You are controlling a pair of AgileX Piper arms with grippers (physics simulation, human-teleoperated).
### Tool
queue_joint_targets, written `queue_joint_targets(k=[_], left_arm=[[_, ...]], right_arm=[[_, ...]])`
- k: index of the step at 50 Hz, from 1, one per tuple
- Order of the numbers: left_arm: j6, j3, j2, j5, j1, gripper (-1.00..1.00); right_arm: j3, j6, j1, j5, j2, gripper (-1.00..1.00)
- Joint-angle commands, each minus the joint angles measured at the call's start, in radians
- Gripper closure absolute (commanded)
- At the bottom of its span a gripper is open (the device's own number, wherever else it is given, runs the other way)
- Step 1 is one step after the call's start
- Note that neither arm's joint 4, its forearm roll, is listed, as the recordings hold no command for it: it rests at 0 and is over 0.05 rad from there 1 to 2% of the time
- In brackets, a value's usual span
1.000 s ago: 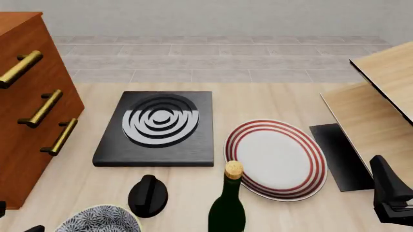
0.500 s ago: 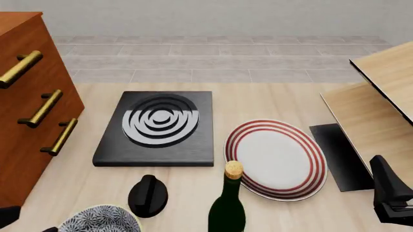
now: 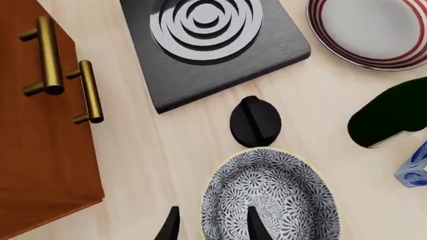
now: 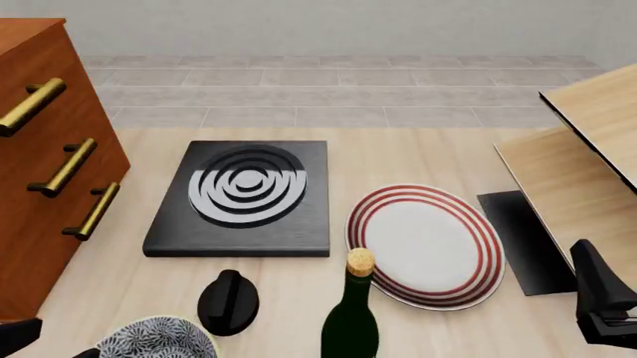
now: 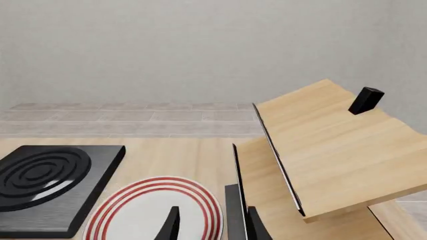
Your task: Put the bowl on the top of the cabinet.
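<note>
The bowl (image 3: pixel 270 200), black-and-white petal pattern with a thin yellowish rim, sits on the table at the near left (image 4: pixel 154 341). My left gripper (image 3: pixel 212 227) is open just above it. One finger is outside the rim on the cabinet side and the other is over the bowl's inside; whether they touch is unclear. In the front view only dark parts of that gripper's fingers (image 4: pixel 18 334) show at the bottom left edge. The reddish-brown cabinet (image 4: pixel 45 201) with brass bar handles stands at the left (image 3: pixel 40 160). My right gripper (image 5: pixel 212 227) hangs open and empty at the right, near the plate.
A black board with grey rings (image 4: pixel 244 194) lies mid-table, with a black knob (image 4: pixel 228 300) between it and the bowl. A corked green bottle (image 4: pixel 350 317) stands right of the bowl. A red-ringed white plate (image 4: pixel 428 242) and pale wood boards (image 4: pixel 587 149) are at the right.
In the front view, the left gripper's dark parts have crept further in from the bottom left corner toward the bowl. The bowl and the right arm have not moved.
</note>
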Motion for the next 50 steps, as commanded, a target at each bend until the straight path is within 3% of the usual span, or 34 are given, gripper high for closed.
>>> queue_joint_targets(k=[1, 50], left_arm=[[0.015, 0.034, -0.010, -0.020, 0.009, -1.00], [0.087, 0.160, 0.007, -0.127, 0.047, -1.00]], right_arm=[[0.000, 0.000, 0.000, 0.000, 0.000, -1.00], [0.000, 0.000, 0.000, 0.000, 0.000, -1.00]])
